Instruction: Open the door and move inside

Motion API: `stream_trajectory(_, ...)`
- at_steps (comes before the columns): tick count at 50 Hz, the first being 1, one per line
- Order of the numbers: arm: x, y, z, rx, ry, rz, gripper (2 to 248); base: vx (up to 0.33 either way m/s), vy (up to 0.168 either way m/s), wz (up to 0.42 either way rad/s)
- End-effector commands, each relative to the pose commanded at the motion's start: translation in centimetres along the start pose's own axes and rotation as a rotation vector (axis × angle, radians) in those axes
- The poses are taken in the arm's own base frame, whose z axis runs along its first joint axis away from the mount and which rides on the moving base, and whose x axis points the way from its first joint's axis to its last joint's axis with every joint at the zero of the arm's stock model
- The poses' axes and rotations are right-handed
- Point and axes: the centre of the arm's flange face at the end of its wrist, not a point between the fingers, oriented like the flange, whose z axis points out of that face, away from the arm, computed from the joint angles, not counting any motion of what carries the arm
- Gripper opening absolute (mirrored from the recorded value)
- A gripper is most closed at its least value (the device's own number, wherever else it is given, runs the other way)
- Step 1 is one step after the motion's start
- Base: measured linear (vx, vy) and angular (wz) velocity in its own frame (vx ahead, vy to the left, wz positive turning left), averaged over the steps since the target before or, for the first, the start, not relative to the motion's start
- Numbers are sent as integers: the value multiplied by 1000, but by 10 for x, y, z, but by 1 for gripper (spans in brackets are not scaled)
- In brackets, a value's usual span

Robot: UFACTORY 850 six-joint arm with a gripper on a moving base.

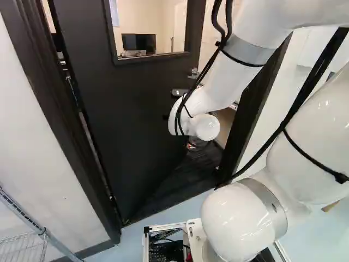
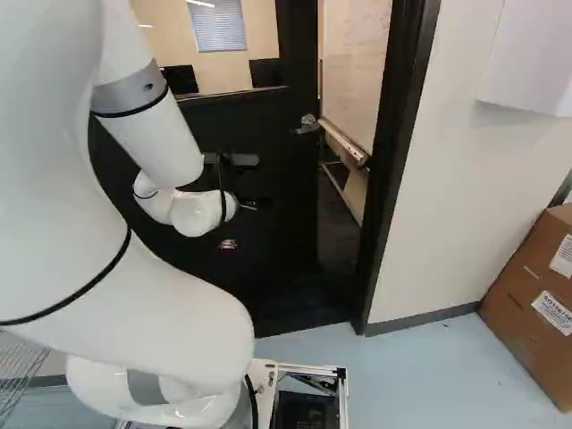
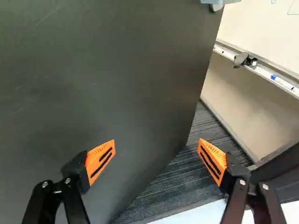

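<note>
The black door (image 1: 131, 103) is swung inward and stands ajar, with a gap between its free edge and the right door frame (image 2: 391, 179). Its metal handle (image 2: 307, 125) is near that edge. In the right base view my gripper (image 2: 249, 205) is at the wrist's far side, dark against the door and partly hidden. Seen from the wrist, the gripper (image 3: 156, 145) has its fingers wide apart, holding nothing. One finger stands before the door panel (image 3: 93, 93), the other before the gap, over dark ridged flooring (image 3: 182, 172). Any touch on the door cannot be told.
Through the gap stands a whiteboard (image 2: 356, 71) with a ledge (image 3: 266, 70). Monitors (image 1: 138, 42) show through the door's window. White walls flank the frame. A cardboard box stands at the right of the right base view, a wire rack (image 1: 27, 229) at the left base view's near left.
</note>
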Motion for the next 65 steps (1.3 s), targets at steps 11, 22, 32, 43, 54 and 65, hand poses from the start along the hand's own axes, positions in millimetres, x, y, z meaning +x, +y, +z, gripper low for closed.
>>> stream_trajectory(11, 0, 0, 0, 0, 0, 0, 247, 128, 7, 2)
stream_trajectory(22, 0, 0, 0, 0, 0, 0, 247, 125, 6, 0)
stream_trajectory(32, 0, 0, 0, 0, 0, 0, 247, 89, 4, -2)
stream_trajectory(43, 0, 0, 0, 0, 0, 0, 247, 64, 1, -2)
stream_trajectory(54, 0, 0, 1, 0, 0, 0, 247, 20, -2, 0)
stream_trajectory(65, 1, 0, 1, 0, 0, 0, 247, 0, 0, 0)
